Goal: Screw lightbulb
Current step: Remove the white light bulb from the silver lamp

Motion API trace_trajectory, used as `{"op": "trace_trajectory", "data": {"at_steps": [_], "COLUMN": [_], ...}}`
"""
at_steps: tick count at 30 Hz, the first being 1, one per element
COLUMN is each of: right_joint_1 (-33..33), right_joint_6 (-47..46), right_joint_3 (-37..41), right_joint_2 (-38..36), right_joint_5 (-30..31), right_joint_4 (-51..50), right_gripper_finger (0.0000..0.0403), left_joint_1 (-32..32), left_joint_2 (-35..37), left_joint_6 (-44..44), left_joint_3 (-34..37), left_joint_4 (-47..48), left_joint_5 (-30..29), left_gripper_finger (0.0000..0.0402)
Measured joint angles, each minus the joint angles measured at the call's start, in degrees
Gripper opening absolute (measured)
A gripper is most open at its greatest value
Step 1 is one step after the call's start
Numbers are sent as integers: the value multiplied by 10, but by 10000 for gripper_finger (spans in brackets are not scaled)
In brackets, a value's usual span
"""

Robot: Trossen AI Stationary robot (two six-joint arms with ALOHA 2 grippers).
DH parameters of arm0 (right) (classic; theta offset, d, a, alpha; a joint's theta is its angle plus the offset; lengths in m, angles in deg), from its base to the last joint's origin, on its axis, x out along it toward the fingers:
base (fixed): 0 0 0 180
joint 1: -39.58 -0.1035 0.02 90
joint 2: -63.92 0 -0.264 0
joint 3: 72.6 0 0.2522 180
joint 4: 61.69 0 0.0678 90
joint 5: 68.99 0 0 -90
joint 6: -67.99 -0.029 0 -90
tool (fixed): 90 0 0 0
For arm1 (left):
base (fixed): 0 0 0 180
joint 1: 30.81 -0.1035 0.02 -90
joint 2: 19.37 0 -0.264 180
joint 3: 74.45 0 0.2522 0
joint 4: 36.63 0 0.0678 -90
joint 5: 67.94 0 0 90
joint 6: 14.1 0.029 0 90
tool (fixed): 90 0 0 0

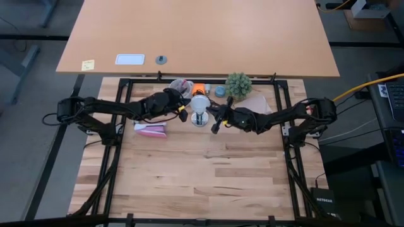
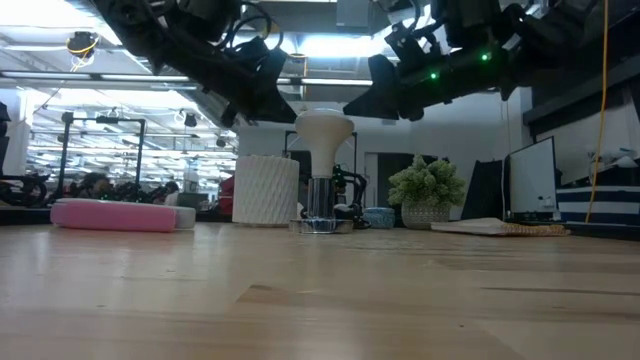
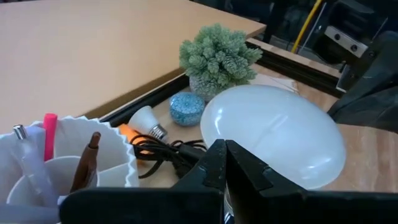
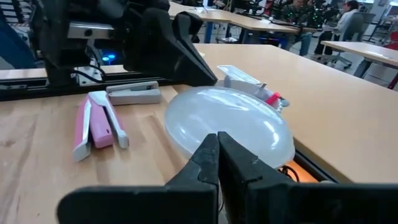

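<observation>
The lightbulb (image 2: 323, 132), a white frosted globe, stands upright with its base in a silvery round fitting (image 2: 322, 222) at the table's far middle. It also shows in the high view (image 1: 200, 103). My left gripper (image 3: 224, 163) is shut and sits close against the globe's left side (image 3: 273, 134). My right gripper (image 4: 217, 152) is shut and sits close against the globe's right side (image 4: 230, 121). In the low view both grippers hang at the height of the globe's top, one on each side. My left gripper's shut fingertips come level from the table's left at the globe's side (image 3: 249, 158); I cannot tell whether they touch it. My right gripper's shut fingertips come level from the table's right at the globe's other side (image 4: 214, 127); I cannot tell whether they touch it.
A white cup of pens (image 3: 56, 155) stands left of the bulb, with a pink stapler (image 1: 151, 130) nearer. Behind the bulb are a small spare bulb (image 3: 148, 118), a black cord (image 3: 165, 152), a blue round thing (image 3: 186, 107) and a small plant (image 1: 238, 83). There is free room on the table's near half.
</observation>
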Motion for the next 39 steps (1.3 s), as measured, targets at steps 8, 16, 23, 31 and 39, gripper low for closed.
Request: {"op": "trace_trajectory", "data": {"at_steps": [8, 16, 23, 31, 39], "right_joint_1": [10, 23, 40, 35, -23], "right_joint_6": [4, 4, 7, 48, 32], "right_joint_3": [0, -1, 0, 0, 0], "right_joint_2": [-1, -1, 0, -59, -120], "right_joint_5": [0, -11, -28, -36, -65], "right_joint_4": [-2, 2, 14, 50, -68], "right_gripper_finger": [3, 3, 3, 3, 3], "left_joint_1": [30, 71, 81, 76, 63], "left_joint_2": [1, -2, -2, 10, 10], "left_joint_6": [-21, -25, -23, 42, 57], "left_joint_3": [0, 1, 1, 0, 0], "left_joint_4": [3, 10, -22, -141, -158], "left_joint_5": [-10, 23, 15, 4, 1], "left_gripper_finger": [1, 1, 1, 1, 1]}}
